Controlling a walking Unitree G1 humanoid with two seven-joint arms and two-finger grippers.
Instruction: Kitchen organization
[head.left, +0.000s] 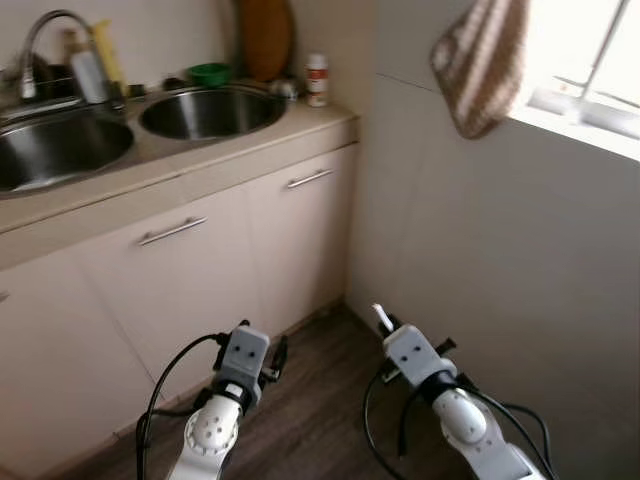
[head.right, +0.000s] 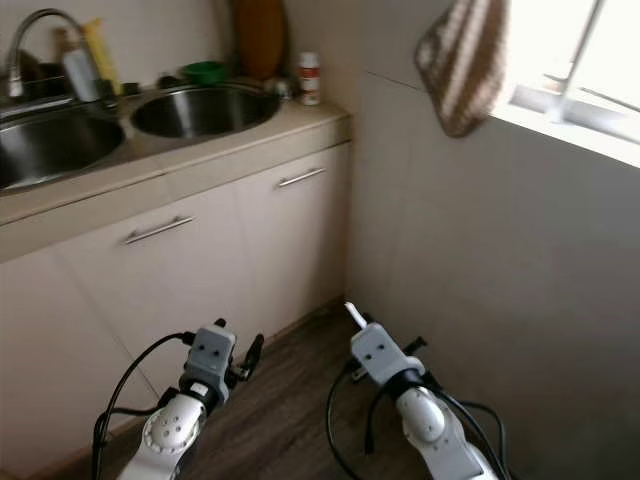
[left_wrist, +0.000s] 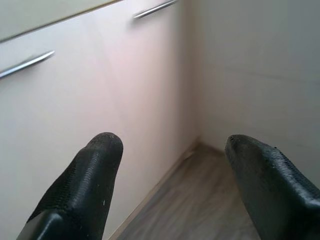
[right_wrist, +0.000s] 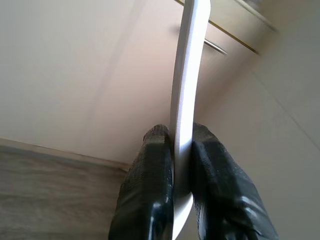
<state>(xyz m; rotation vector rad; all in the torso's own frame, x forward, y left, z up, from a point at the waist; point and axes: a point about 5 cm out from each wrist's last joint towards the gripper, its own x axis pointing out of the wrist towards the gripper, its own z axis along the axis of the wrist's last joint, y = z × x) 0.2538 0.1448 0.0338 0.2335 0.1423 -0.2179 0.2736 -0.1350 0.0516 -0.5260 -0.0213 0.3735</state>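
1. A steel double sink (head.left: 60, 150) is set in the beige worktop (head.left: 200, 165); its left basin is cut off at the picture's edge, and a curved chrome tap (head.left: 40, 40) rises behind it
2. Behind the basins stand bottles (head.left: 95, 65), a green bowl (head.left: 210, 73), a brown wooden board (head.left: 265, 35) leaning on the wall and a small white jar with a red band (head.left: 317, 80); all are blurred and their labels cannot be read
3. Pale cabinet doors with slim metal bar handles (head.left: 172, 231) run below the worktop edge down to the dark wood-look floor (head.left: 310, 400)
4. The left gripper (left_wrist: 170, 165) is held low, facing the cabinet doors, its jaws wide apart with nothing between them; open floor lies between it and the room corner
5. The right gripper (right_wrist: 177, 150) is held low beside the left one, its jaws clamped on a flat white strip-like utensil (right_wrist: 187, 75) that sticks out past the fingertips toward the cabinets; what the utensil is cannot be told, and its near end is hidden
6. The plain cream wall (head.left: 480, 270) closes the right side, meeting the cabinets in a narrow corner
7. A brown-and-white striped cloth (head.left: 480, 60) hangs beside the bright window (head.left: 590, 70), whose frame is cut off at the picture's edge
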